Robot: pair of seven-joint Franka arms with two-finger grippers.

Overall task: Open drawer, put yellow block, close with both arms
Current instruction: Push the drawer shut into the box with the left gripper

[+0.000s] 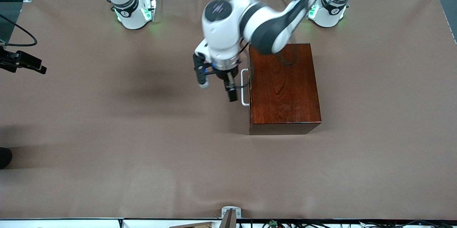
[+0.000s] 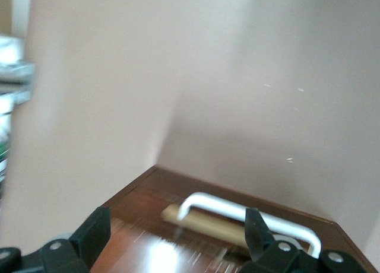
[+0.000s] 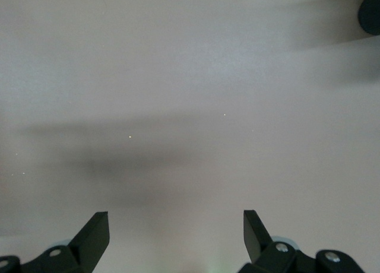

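The reddish-brown wooden box [image 1: 284, 89] stands mid-table toward the left arm's end. Its drawer is pushed in; only the dark front [image 2: 178, 237] and the white loop handle [image 1: 244, 87] show. My left gripper [image 1: 231, 90] is open and empty, just in front of the handle. In the left wrist view the handle [image 2: 249, 213] lies ahead between the spread fingers of the left gripper [image 2: 175, 234], with no contact seen. My right gripper [image 3: 176, 231] is open and empty above bare tabletop; its fingers show at the left edge of the front view. The yellow block is not in view.
Brown cloth covers the table [image 1: 142, 149]. The arm bases [image 1: 134, 12] stand at the edge farthest from the front camera. A black gripper hangs above the table at the right arm's end.
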